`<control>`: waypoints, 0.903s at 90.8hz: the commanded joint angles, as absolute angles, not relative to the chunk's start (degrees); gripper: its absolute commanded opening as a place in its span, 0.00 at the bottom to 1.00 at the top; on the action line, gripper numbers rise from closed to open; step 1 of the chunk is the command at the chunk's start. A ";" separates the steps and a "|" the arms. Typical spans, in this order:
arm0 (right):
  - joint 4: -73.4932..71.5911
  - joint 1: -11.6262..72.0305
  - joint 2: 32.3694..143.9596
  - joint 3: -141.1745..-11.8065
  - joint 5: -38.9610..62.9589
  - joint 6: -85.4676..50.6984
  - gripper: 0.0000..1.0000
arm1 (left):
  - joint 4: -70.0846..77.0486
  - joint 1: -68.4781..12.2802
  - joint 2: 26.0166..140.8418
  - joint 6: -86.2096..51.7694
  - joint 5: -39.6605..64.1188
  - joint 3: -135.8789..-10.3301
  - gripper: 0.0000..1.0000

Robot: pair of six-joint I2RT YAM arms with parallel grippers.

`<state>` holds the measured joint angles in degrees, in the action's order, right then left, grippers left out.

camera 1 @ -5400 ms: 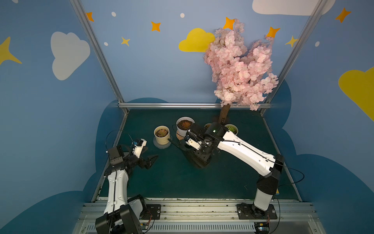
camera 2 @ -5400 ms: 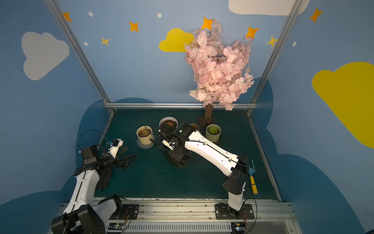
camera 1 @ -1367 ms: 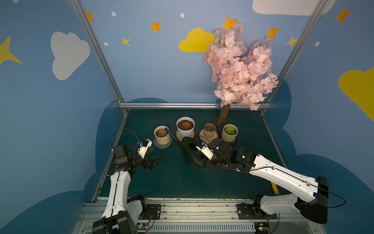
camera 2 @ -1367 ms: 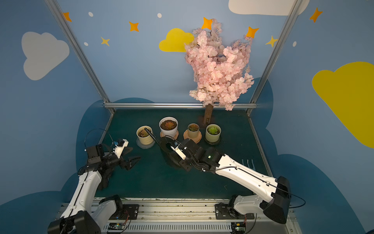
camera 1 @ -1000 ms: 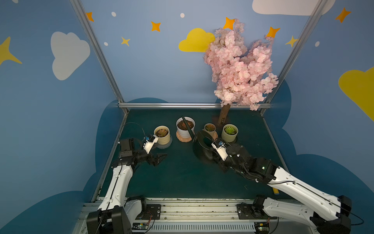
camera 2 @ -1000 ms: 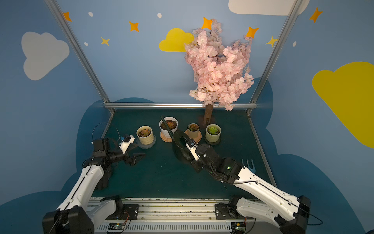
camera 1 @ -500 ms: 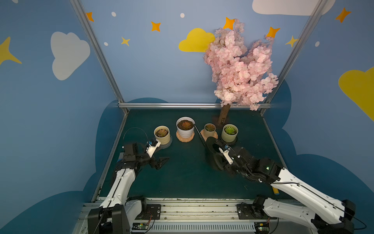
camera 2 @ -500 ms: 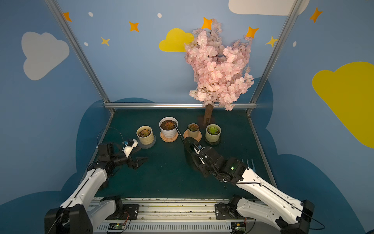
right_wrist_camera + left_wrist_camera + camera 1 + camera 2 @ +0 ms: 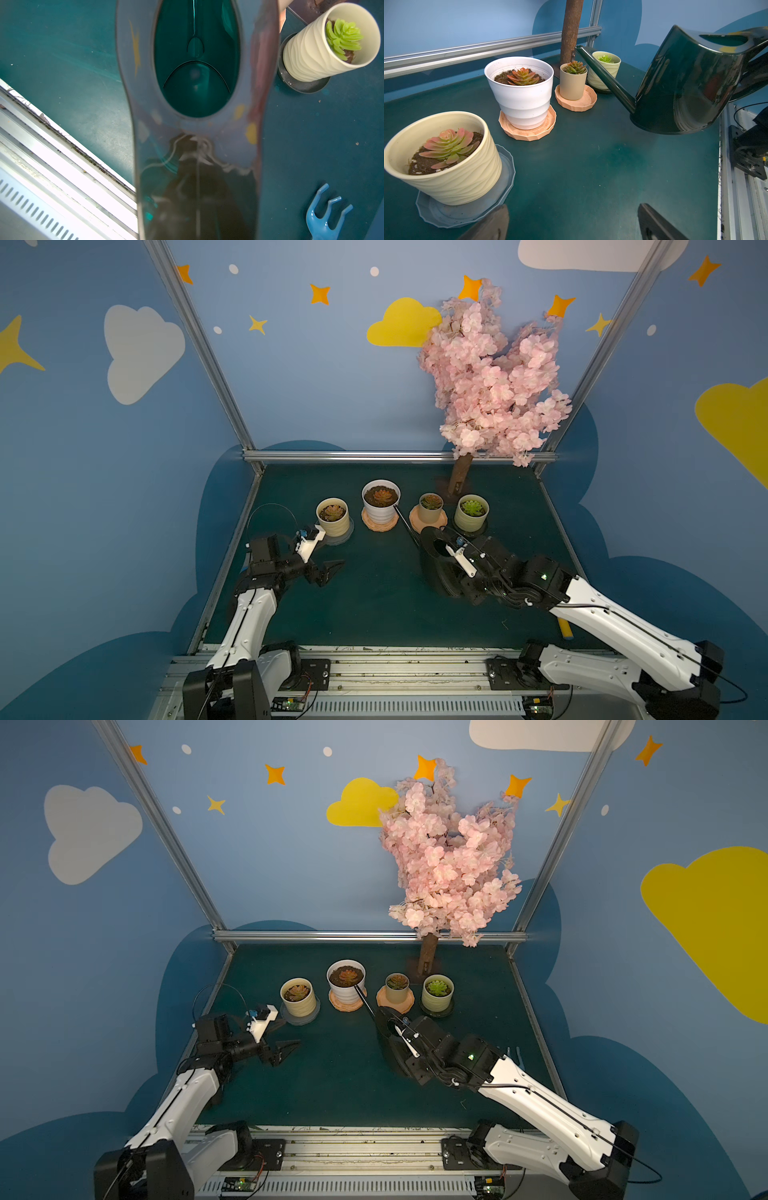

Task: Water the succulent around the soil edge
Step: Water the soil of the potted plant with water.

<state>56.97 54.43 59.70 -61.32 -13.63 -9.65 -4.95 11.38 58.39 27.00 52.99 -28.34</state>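
The right gripper (image 9: 471, 578) has its fingers clamped tight on the handle of the dark green glossy watering can (image 9: 444, 572). The can is about upright, its base clear of the table (image 9: 374, 605), and its spout points toward the white ribbed plastic pot (image 9: 380, 510). That pot stands on a peach saucer (image 9: 376, 527) and holds the orange-red rosette succulent (image 9: 380, 495) in dark soil. The can's long thin spout (image 9: 405, 522) is still short of the pot's rim on the side facing the small tan pot (image 9: 430, 510); its tip is not yet over the soil. The left gripper (image 9: 330, 572) hovers low on the white pot's other side, just beside the cream wavy pot (image 9: 332, 522), its fingers (image 9: 492, 224) spread wide and empty.
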 commanded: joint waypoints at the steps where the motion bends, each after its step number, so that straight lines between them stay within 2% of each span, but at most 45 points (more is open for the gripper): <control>1: 57.31 53.93 60.57 -64.63 -13.45 -8.53 0.00 | -3.60 13.03 58.45 25.69 56.08 -27.83 1.00; 27: 58.35 52.97 63.81 -66.79 -13.27 -7.86 0.00 | -2.39 16.01 58.80 23.70 58.18 -28.08 1.00; 82: 63.27 50.83 71.08 -73.38 -12.44 -7.57 0.00 | -2.81 16.08 56.44 24.12 58.60 -27.22 1.00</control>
<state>62.59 51.24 71.09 -70.26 -12.43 -8.19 -2.72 15.75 55.72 24.01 57.06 -27.31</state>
